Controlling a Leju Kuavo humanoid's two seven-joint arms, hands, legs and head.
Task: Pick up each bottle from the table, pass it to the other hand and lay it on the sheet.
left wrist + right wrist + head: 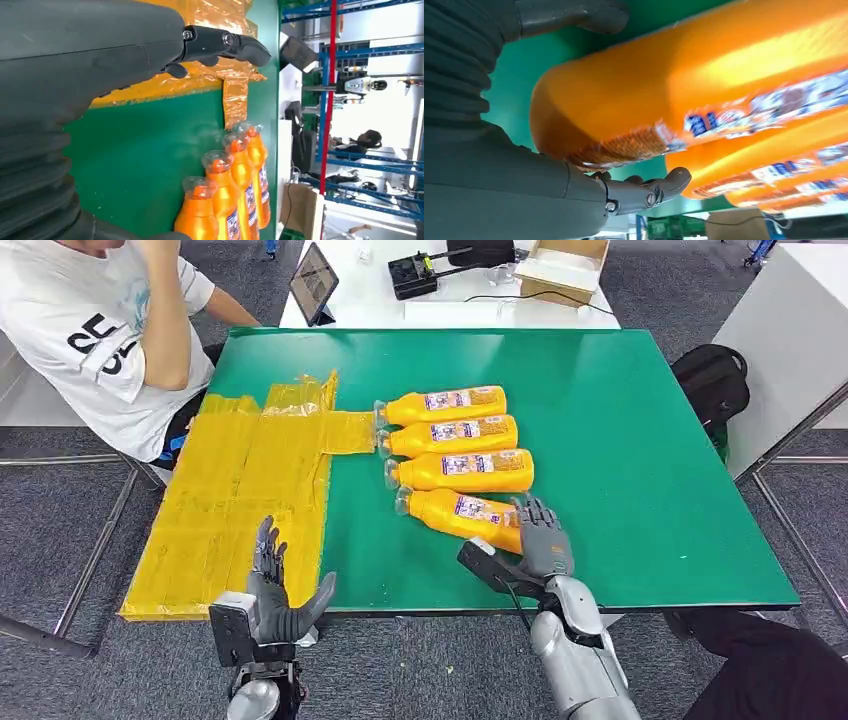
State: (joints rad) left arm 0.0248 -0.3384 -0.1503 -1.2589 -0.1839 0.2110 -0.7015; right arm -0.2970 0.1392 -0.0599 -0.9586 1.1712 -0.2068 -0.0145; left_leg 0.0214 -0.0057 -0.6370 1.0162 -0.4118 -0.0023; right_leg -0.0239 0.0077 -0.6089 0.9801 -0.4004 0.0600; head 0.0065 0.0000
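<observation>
Several orange bottles with clear caps lie side by side on the green table (620,460), caps pointing toward the yellow sheet (240,500). The nearest bottle (465,512) lies slightly askew. My right hand (542,537) is at its base end, open, with the thumb on one side and the fingers (649,192) on the other; the bottle's body (649,95) lies between them, not clasped. My left hand (275,590) is open, fingers spread, at the sheet's front edge, holding nothing. In the left wrist view the left hand (100,65) hovers over the sheet (220,20), with the bottle row (235,190) beyond.
A person in a white shirt (100,330) sits at the table's far left corner, beside the sheet. Behind the green table a white table carries a tablet (313,282), a controller (412,275) and a cardboard box (565,265). A black backpack (712,380) sits on the floor to the right.
</observation>
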